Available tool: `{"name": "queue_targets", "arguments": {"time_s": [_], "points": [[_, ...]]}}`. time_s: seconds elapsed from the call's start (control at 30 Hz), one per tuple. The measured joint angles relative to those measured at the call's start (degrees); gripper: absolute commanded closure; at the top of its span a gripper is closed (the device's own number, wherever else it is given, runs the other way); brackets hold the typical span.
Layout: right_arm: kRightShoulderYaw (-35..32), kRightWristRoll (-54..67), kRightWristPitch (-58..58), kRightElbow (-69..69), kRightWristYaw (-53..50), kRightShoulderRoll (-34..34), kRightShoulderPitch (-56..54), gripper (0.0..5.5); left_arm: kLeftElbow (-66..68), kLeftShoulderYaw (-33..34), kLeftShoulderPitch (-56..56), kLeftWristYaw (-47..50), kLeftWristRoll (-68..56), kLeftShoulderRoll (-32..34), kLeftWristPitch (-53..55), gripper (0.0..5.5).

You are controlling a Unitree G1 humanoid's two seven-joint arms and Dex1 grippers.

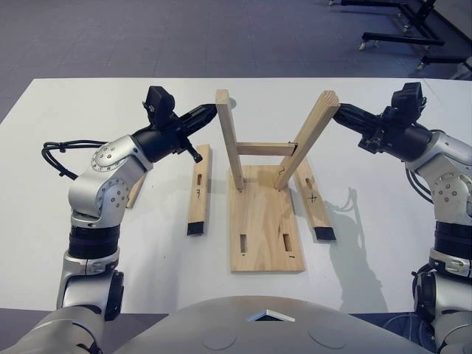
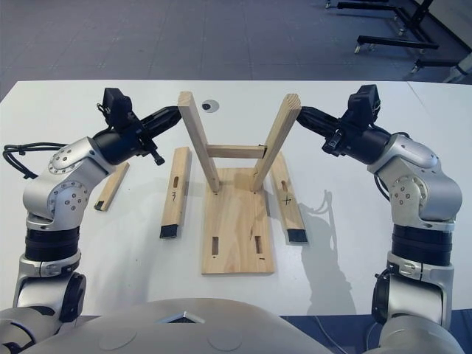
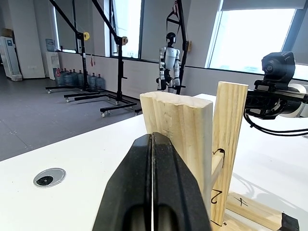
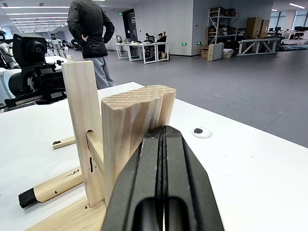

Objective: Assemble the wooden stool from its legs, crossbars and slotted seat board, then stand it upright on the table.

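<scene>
Head views: the slotted seat board (image 1: 265, 236) lies flat on the white table (image 1: 74, 110). The left upright leg (image 1: 230, 140) and right upright leg (image 1: 310, 136) stand in its far slots, joined by a crossbar (image 1: 264, 149). The left gripper (image 1: 210, 110), fingers together, meets the left upright leg's top, and the right gripper (image 1: 341, 112), also closed, meets the right's. Two loose legs (image 1: 199, 188) (image 1: 316, 203) flank the board. A short bar (image 2: 110, 186) lies by the left arm.

Left wrist view: the closed fingers hide the leg's lower part. Metal racks (image 3: 118, 72) stand behind.

Right wrist view: the leg is blocked the same way. Office desks (image 4: 142, 50) stand behind.
</scene>
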Motion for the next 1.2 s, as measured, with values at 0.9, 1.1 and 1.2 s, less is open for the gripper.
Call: {"name": "queue_targets", "arguments": {"time_s": [0.9,1.1,1.2], "points": [[-1.0,-0.6,-2.9,0.2,2.0,-0.5,2.7,5.50,-1.7,-1.9,2.7,-7.2,1.7,4.8,-1.0,5.48],[-2.8,-0.2,-3.7,-0.1,3.3,-1.5,4.9,5.30,-2.2,-0.7,5.6,-8.8,1.6,6.2,-2.0,5.50],[-2.8,-0.2,-3.7,-0.1,4.4,-2.2,5.9,4.80,-1.6,0.6,5.9,-8.7,1.6,6.9,-2.2,5.50]]}}
